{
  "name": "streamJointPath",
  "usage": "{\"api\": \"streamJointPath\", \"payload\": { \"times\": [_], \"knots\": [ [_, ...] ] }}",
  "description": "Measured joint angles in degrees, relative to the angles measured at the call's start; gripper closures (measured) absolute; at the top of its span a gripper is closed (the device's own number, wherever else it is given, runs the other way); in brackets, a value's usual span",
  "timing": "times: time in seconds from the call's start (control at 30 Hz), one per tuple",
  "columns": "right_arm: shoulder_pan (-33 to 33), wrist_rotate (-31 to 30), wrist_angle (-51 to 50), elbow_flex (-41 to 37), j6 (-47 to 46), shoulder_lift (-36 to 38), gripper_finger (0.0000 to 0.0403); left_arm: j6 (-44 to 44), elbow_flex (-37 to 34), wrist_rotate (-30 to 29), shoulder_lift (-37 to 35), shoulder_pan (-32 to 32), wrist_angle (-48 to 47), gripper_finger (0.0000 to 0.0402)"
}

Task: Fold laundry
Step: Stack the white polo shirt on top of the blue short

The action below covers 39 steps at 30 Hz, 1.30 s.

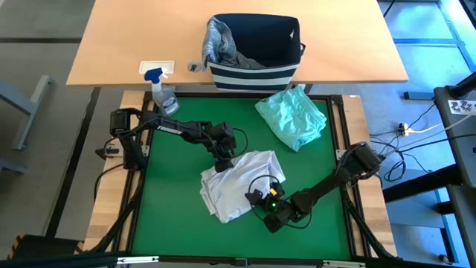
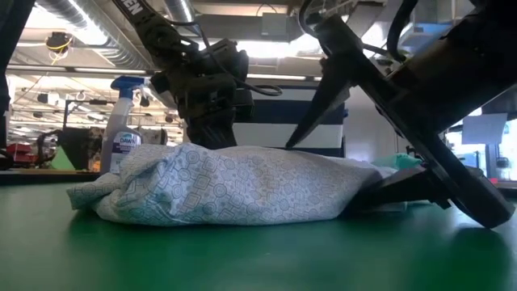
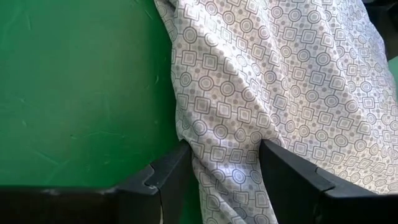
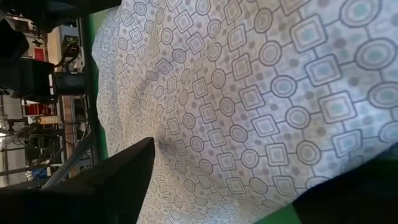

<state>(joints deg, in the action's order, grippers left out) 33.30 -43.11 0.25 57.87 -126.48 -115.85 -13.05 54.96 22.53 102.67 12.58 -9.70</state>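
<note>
The white garment (image 1: 239, 182) is printed with small grey circles and squares. It lies in a loose, low, roughly four-sided bundle on the green mat, near the mat's middle and toward the front edge. Its surface is creased, and one corner trails out flat on the mat in the low view (image 2: 89, 196). The pattern is seen close up in both wrist views (image 3: 273, 93) (image 4: 249, 93).

The mint-teal garment (image 1: 292, 115) lies bunched at the mat's back right corner, well apart from the white one.

A grey-blue garment (image 1: 221, 41) is draped over the left rim of the basket.
</note>
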Motion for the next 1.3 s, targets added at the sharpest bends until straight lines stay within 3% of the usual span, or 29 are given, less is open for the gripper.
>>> {"api": "streamJointPath", "payload": {
  "times": [0.17, 0.43, 0.5, 0.67, 0.77, 0.9, 1.07, 1.3],
  "knots": [
    [-0.50, 0.03, -0.04, 0.00, 1.36, 0.00, 0.0146, 0.19, 0.00, 0.07, 0.00, 0.10, -0.14, 0.0217],
    [-0.48, -0.29, 0.09, 0.00, 3.83, 0.00, 0.0342, -1.50, 0.00, 10.64, -0.42, 3.66, 0.03, 0.0216],
    [-0.46, -0.33, 0.17, 0.00, 4.65, 0.00, 0.0373, -1.50, 0.00, 11.61, -0.42, 4.48, 0.11, 0.0211],
    [-0.44, -0.16, 0.20, 0.02, 6.36, -0.02, 0.0358, -2.76, 0.02, 14.75, 0.11, 5.85, 0.56, 0.0176],
    [-0.44, 0.46, 0.20, 0.02, 6.58, -0.02, 0.0334, -1.66, 0.00, 10.57, 1.23, 5.25, 1.03, 0.0159],
    [-0.43, 0.67, 0.42, 0.03, 7.05, -0.02, 0.0342, -1.56, -0.02, 7.31, 4.12, 4.14, 1.93, 0.0154],
    [-0.39, 0.85, 0.48, 0.04, 7.54, -0.02, 0.0362, -1.03, 0.31, 12.60, 7.58, 2.93, 3.36, 0.0154],
    [-0.35, 1.28, 0.42, 0.07, 9.95, -0.02, 0.0351, -0.14, 0.17, 17.04, 9.86, 2.16, 7.76, 0.0171]
  ]
}}
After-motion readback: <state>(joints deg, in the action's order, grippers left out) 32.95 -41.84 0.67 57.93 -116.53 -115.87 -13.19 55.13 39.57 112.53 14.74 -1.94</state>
